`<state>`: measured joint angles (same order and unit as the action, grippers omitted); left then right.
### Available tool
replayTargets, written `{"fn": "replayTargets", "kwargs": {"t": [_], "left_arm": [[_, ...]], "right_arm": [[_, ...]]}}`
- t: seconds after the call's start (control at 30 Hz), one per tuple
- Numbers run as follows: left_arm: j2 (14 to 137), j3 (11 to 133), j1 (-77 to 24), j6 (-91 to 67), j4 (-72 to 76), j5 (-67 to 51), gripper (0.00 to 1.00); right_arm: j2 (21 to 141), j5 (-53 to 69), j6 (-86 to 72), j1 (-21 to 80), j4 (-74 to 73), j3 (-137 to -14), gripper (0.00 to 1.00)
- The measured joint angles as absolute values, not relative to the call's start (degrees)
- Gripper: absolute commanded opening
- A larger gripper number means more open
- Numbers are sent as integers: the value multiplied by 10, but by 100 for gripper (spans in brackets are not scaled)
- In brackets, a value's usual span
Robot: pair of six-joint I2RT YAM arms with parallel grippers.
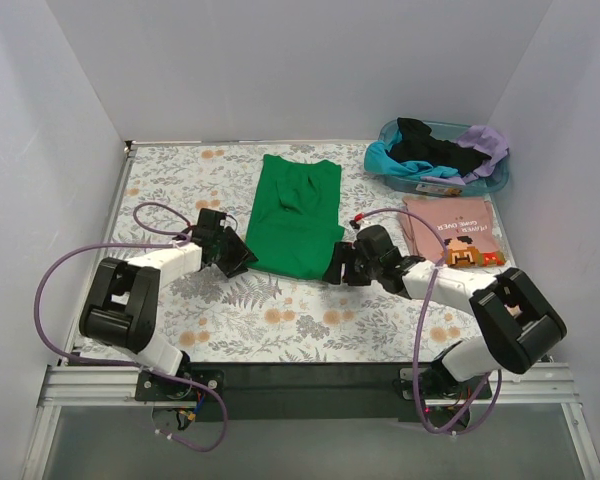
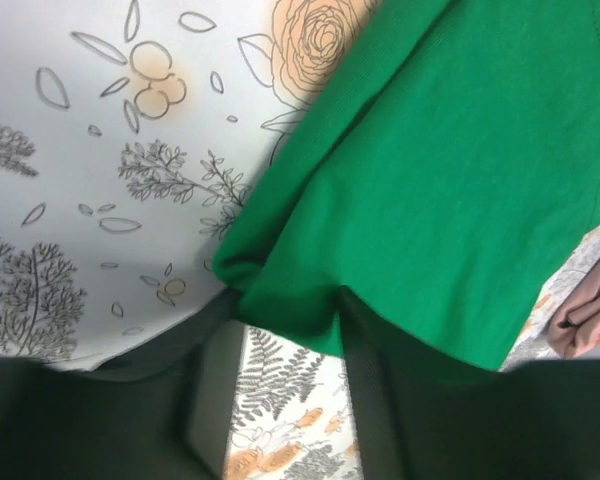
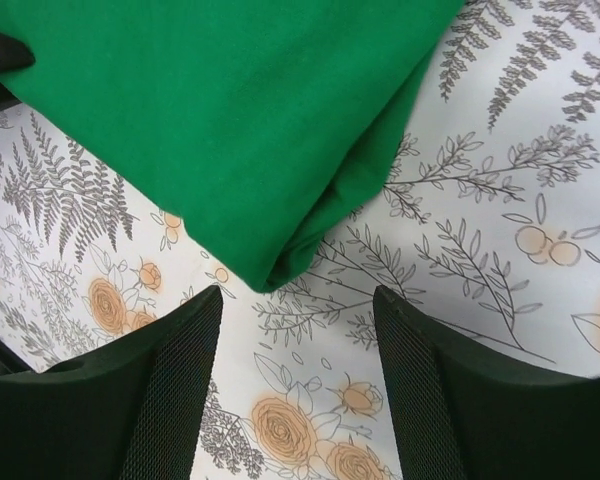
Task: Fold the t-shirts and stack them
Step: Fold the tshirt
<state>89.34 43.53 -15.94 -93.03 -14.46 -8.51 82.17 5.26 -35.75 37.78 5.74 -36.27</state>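
The bright green t-shirt [image 1: 295,215] lies folded lengthwise in the middle of the table. My left gripper [image 1: 242,255] is at its near left corner. In the left wrist view the jaws stand apart, with the green corner [image 2: 280,310] lying between the fingertips of the gripper [image 2: 285,340]. My right gripper [image 1: 338,268] is open at the near right corner. In the right wrist view the green corner [image 3: 280,265] lies just ahead of the gripper [image 3: 298,300], not between the fingers. The salmon-pink t-shirt [image 1: 450,228] lies folded at the right, print up.
A blue basket [image 1: 492,180] at the back right holds black, teal and lavender shirts. The floral tablecloth [image 1: 280,320] covers the table. White walls stand close on the left, back and right. The pink shirt's edge shows in the left wrist view [image 2: 590,315].
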Motion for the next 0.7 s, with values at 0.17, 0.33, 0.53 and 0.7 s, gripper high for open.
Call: {"fn": "replayTargets", "kwargs": {"t": [0.17, 0.33, 0.53, 0.7], "left_arm": [[908, 426, -159, -938, -121, -99, 0], [903, 408, -160, -939, -98, -102, 0], [806, 310, -163, -950, -75, -102, 0], [644, 186, -194, -975, -89, -115, 0]], "right_arm": [[858, 76, -371, 377, 97, -362, 40], [867, 88, -381, 377, 122, -352, 1], [825, 105, -388, 377, 150, -274, 1], [731, 135, -394, 395, 146, -193, 1]]}}
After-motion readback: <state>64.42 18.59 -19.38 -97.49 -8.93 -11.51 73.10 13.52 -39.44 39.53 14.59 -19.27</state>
